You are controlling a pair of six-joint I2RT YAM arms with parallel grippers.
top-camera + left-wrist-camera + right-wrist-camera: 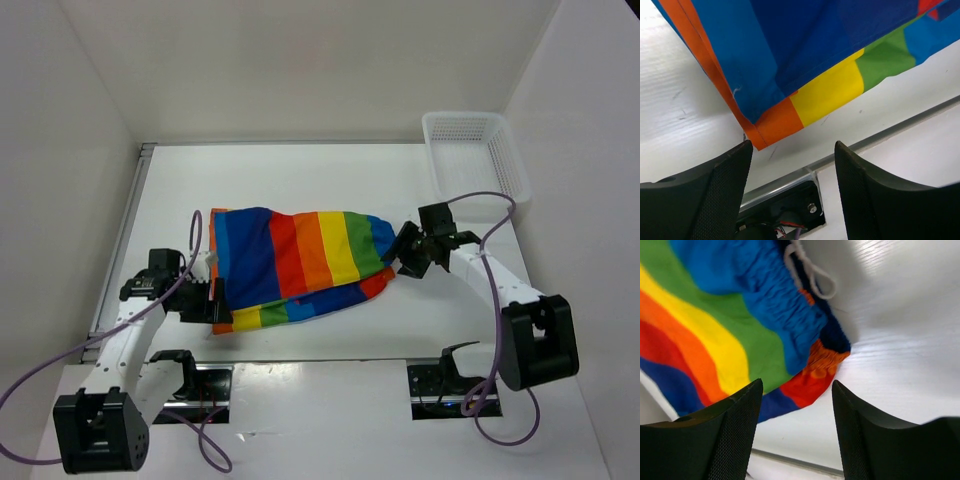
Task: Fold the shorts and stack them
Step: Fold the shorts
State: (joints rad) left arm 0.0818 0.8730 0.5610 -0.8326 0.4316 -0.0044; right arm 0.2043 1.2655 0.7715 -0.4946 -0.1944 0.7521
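Since the shorts (pixel 295 262) lie with their long axis running left to right across the middle of the desk (pixel 300 190), slightly tilted so that the left end sits nearer the arm bases, each arm has one end in front of it. The left gripper (pixel 205 298) sits at the leg-hem end and the right gripper (pixel 407 252) at the waist end. Neither is clearly the nearer; both are just beside the cloth.

Seen from the left wrist, the fingers are spread apart with nothing between them, and the orange hem corner (pixel 767 132) lies just beyond the tips, flat on the desk. Seen from the right wrist, that gripper is also spread and empty, and the gathered blue waistband (pixel 785 305) with its white drawstring (pixel 807 267) lies ahead of the fingers, apart from them.

Broad stripes run across the shorts: blue, red, orange, yellow, green, then blue again at the waist. An upper layer lies over a lower one, whose striped edge peeks out along the near side, so the two layers are not squared up. The cloth looks soft and a little rumpled at the waist.

Judging from this, the next move is a pinch at one or both ends, taking hold of both layers. The white mesh basket (pixel 436 160) stands well apart at the far right corner.
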